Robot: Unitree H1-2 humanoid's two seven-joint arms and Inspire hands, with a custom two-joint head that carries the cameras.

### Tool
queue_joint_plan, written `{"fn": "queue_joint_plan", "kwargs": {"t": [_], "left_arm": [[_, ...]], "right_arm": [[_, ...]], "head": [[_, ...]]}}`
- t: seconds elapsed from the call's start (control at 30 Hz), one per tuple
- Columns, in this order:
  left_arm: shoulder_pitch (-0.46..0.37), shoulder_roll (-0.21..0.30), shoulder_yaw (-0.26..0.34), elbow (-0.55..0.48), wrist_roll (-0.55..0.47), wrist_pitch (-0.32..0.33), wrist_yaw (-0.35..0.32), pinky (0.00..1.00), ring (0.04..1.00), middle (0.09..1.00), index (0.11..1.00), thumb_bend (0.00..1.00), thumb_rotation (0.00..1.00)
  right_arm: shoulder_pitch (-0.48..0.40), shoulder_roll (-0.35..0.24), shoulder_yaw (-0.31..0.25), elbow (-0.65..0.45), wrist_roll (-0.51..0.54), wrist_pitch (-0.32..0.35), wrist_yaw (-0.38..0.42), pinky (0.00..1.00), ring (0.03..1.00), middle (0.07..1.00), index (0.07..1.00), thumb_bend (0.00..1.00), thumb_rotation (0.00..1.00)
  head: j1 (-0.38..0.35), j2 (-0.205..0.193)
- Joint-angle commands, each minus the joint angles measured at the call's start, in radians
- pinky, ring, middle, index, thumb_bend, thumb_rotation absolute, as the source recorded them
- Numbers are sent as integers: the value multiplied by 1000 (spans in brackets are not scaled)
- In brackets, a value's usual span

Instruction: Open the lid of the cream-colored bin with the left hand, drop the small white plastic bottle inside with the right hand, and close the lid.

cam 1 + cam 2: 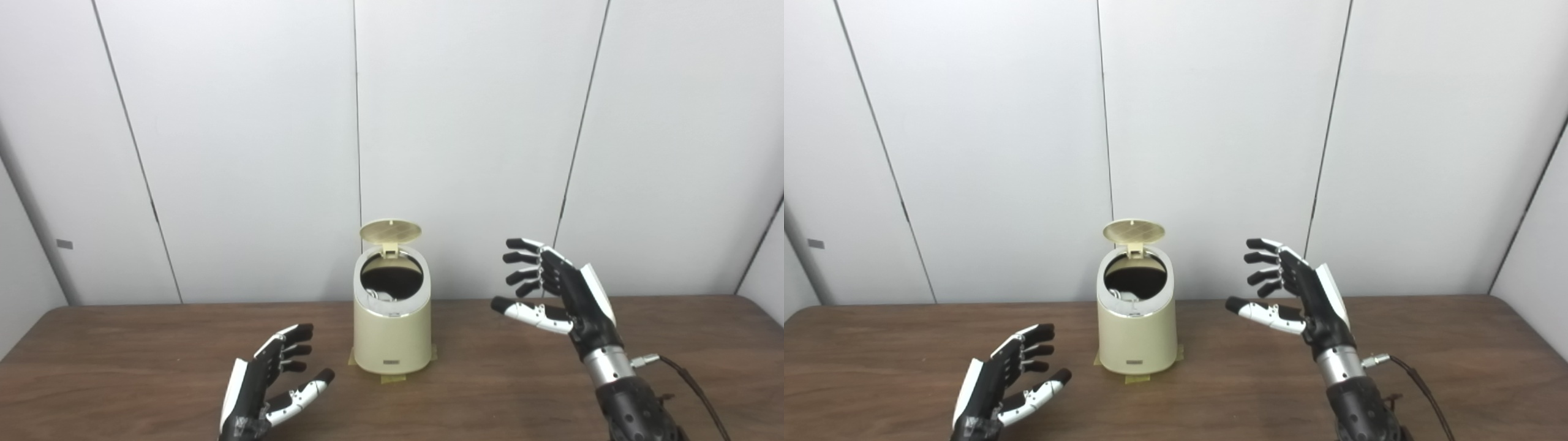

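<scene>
The cream-colored bin (392, 334) stands at the middle of the brown table, taped down at its base. Its round lid (390, 231) is tipped up and back, so the dark mouth shows. Something white (381, 296) lies just inside the rim at the left; it looks like the small bottle, but I cannot tell for sure. My left hand (269, 380) hovers low, in front and left of the bin, open, holding nothing. My right hand (554, 288) is raised to the right of the bin, open, fingers spread toward it, holding nothing.
The brown table (122, 355) runs across the whole view, with white wall panels (245, 153) close behind its far edge. A cable (686, 380) hangs from my right wrist over the table. Yellow tape (392, 378) sticks out under the bin.
</scene>
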Motion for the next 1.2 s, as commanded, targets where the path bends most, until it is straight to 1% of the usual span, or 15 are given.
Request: {"fn": "queue_joint_plan", "kwargs": {"t": [0.0,0.17,0.27,0.3,0.33,0.37,0.4,0.47,0.57,0.67,0.73,0.8,0.93,1.03,1.17], "left_arm": [[-34,3,2,-34,5,-37,0,685,772,808,812,685,226],[-66,3,4,-55,-7,-25,-14,702,796,836,843,725,280],[-79,4,4,-59,-8,-19,-21,693,802,841,850,737,289],[-86,5,5,-59,-6,-19,-22,694,802,842,854,740,297],[-93,8,5,-59,-2,-17,-24,692,809,845,863,751,299],[-102,11,5,-62,-3,-14,-30,724,826,855,888,765,317],[-115,16,6,-64,-7,-11,-38,729,842,874,908,780,325],[-152,31,7,-67,0,6,-52,730,854,890,923,802,339],[-221,63,-2,-65,29,30,-71,763,900,931,964,851,373],[-296,88,-12,-54,51,61,-95,824,944,950,978,868,383],[-342,98,-21,-45,65,90,-105,890,976,965,984,881,383],[-383,101,-29,-30,77,108,-107,940,995,988,987,868,353],[-455,99,-41,18,110,123,-97,950,1000,1000,990,892,366],[-498,96,-47,53,122,122,-97,952,1000,1000,988,907,359],[-553,96,-64,109,143,118,-102,939,1000,1000,988,921,360]], "right_arm": [[-22,-20,2,-4,17,-20,20,615,722,821,851,797,441],[3,-8,2,31,46,-42,30,655,764,853,862,865,479],[16,5,-3,45,71,-52,33,675,778,862,863,840,434],[20,10,-3,49,74,-56,31,675,780,864,864,835,429],[24,15,-3,50,79,-56,30,670,781,865,865,827,425],[28,21,-5,50,87,-54,32,670,785,865,867,826,415],[32,25,-5,50,94,-51,33,670,788,866,869,827,416],[41,33,-5,47,96,-45,31,668,788,866,868,828,416],[49,41,0,38,90,-40,29,649,775,858,864,817,403],[55,45,4,36,86,-49,29,644,766,854,864,801,389],[56,46,8,40,79,-54,27,647,768,852,863,790,388],[56,48,11,40,77,-46,27,653,772,855,865,787,388],[55,54,14,26,86,-26,32,639,764,852,860,797,391],[55,58,16,17,79,-14,29,634,756,847,853,814,407],[52,59,19,9,76,-10,30,627,751,846,850,814,400]], "head": [[7,0],[16,-4],[16,-4],[28,-5],[28,-5],[34,-6],[37,-7],[42,-9],[45,-11],[46,-13],[44,-14],[44,-14],[42,-15],[41,-15],[38,-19]]}}
